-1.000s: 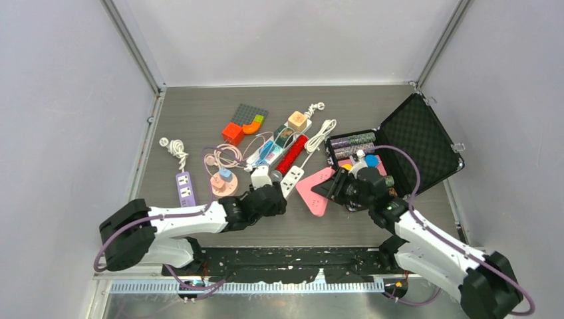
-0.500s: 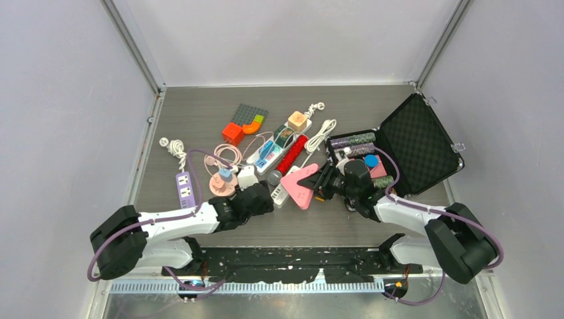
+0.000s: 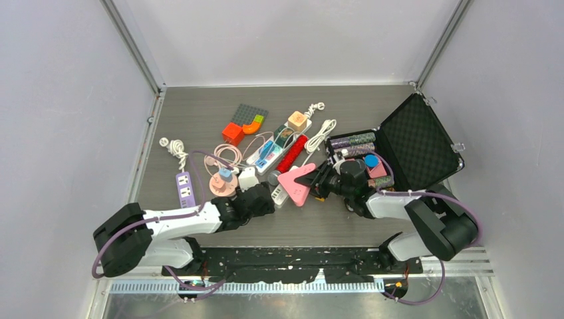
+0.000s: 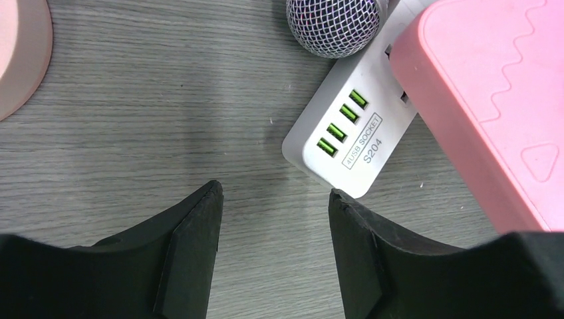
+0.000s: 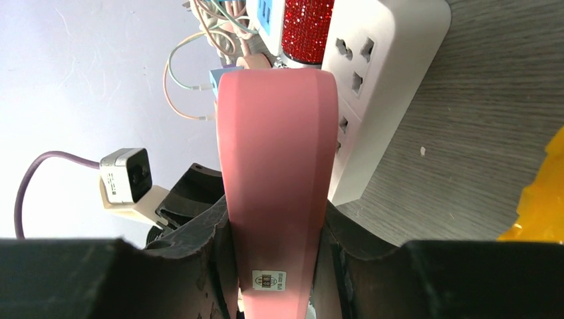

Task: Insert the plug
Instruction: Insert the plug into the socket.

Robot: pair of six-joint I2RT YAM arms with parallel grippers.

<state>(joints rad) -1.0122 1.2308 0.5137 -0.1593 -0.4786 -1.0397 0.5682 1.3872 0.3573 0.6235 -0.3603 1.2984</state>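
A pink smooth plastic block (image 5: 276, 166) rises from 6 o'clock to the centre, clamped on both sides by the black fingers (image 5: 203, 242) of the right gripper (image 5: 276, 229), with a small sticker near its lower end. Toward 1 o'clock a white plastic power strip (image 5: 379, 80) lies on the grey wood-grain counter (image 5: 465, 153), a red glittery cylinder (image 5: 307, 26) at 12 o'clock by its far end. Thin pale cables (image 5: 183, 66) loop at 11 o'clock. A small grey box camera (image 5: 126, 174) sits at 9 o'clock, and a crinkled yellow scrap (image 5: 542, 199) shows at 4 o'clock.

Grey table (image 3: 199, 119), white power strip (image 4: 336, 156) atop
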